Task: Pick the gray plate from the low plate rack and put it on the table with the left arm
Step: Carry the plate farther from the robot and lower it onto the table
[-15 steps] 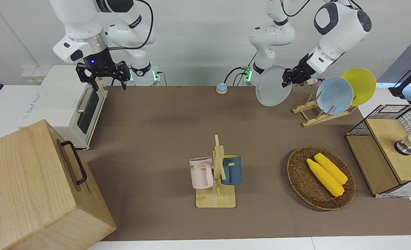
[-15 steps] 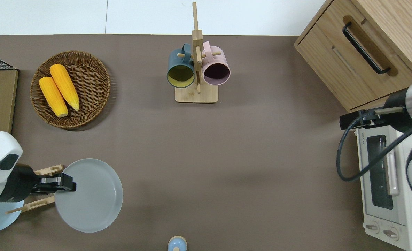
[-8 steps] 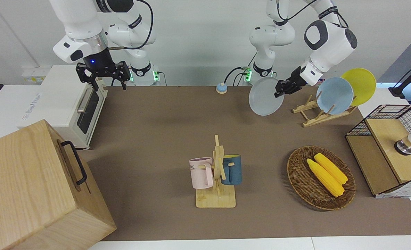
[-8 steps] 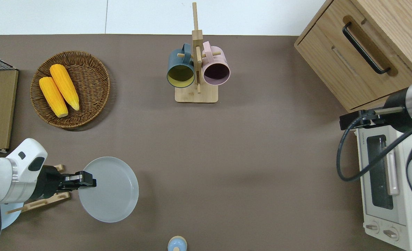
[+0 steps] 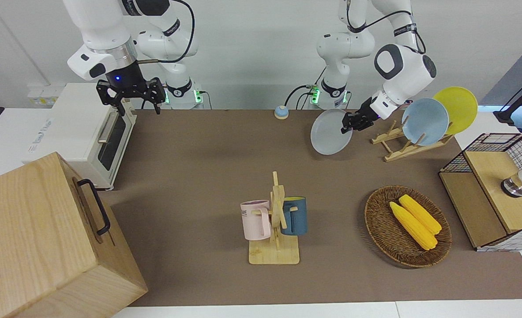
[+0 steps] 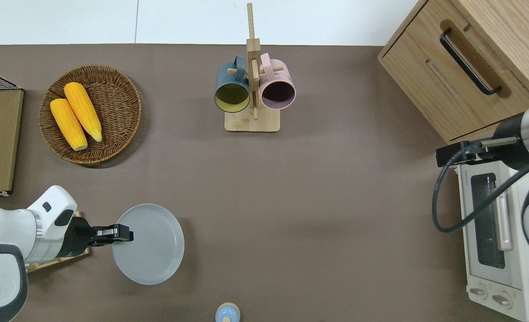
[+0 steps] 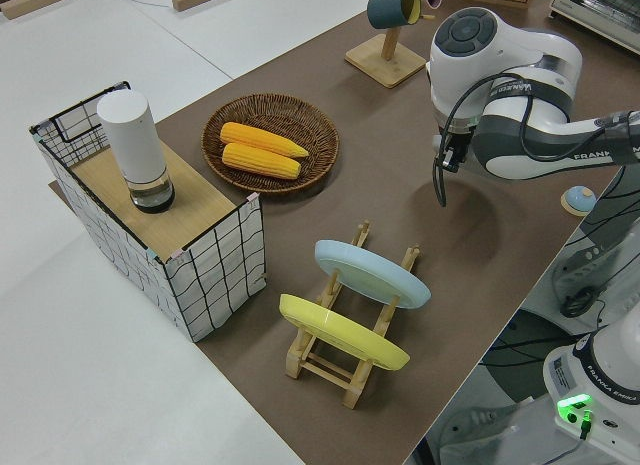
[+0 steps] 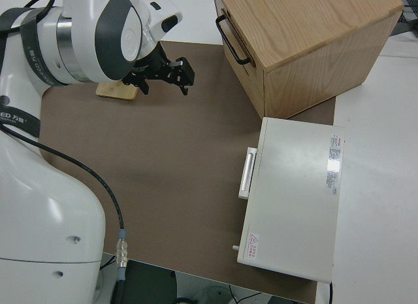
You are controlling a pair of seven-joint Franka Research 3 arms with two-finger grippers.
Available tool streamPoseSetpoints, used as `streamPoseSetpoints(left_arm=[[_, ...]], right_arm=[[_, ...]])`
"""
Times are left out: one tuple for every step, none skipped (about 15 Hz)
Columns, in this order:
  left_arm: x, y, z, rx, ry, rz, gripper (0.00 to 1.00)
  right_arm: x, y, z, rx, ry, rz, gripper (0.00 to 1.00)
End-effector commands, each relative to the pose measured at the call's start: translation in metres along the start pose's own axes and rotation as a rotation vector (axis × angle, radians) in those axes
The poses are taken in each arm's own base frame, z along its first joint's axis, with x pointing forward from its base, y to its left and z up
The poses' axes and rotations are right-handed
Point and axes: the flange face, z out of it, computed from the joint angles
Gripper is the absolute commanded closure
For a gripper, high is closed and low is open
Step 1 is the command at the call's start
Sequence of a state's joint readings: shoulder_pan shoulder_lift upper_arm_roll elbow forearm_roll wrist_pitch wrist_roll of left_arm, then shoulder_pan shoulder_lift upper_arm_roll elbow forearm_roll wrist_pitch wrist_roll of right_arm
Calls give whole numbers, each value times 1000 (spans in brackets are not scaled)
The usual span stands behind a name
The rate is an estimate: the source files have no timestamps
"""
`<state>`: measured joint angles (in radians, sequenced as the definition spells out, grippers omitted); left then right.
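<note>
one plate [image 6: 150,245], lower left overhead, pinched at its rim by the left gripper [image 6: 120,233]; released while tilted, it could slide or clatter on the table [image 6: 291,201].

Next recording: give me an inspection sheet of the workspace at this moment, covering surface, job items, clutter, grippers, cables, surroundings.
Surface: table, brown matting.
Job's things: gray plate out of the low plate rack, held by its rim over bare table; not yet set down.
Clutter: blue plate and yellow plate in the rack; corn basket; mug stand; toaster oven; wooden cabinet; wire crate.
Grippers: left gripper shut on the plate; right arm parked, right gripper open.
Cables: black cable on right arm.
Surroundings: white tables, black stands.
</note>
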<state>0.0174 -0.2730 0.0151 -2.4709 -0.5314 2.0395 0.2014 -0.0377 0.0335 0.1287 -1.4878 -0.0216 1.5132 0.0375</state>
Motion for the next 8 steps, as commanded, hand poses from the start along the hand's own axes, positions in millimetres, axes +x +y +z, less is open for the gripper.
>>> streamPoseSetpoints(left_arm=[[1, -21, 26, -7, 13, 46, 1000], [4, -30, 33, -5, 11, 60, 1000], [6, -37, 37, -6, 15, 71, 1000], [8, -43, 41, -2, 16, 76, 1000], [10, -48, 44, 2, 19, 78, 1000], [11, -48, 45, 6, 25, 79, 1000], [11, -50, 47, 9, 25, 77, 1000], [11, -49, 48, 12, 25, 78, 1000]], right_arm=[[1, 2, -3, -1, -5, 16, 17], [1, 2, -3, -1, -4, 16, 17], [1, 2, -3, -1, -4, 16, 17], [1, 2, -3, -1, -4, 16, 17], [1, 2, -3, -1, -4, 16, 17], [1, 2, -3, -1, -5, 16, 17], [1, 2, -3, -1, -5, 16, 17], [1, 2, -3, -1, -4, 16, 17]])
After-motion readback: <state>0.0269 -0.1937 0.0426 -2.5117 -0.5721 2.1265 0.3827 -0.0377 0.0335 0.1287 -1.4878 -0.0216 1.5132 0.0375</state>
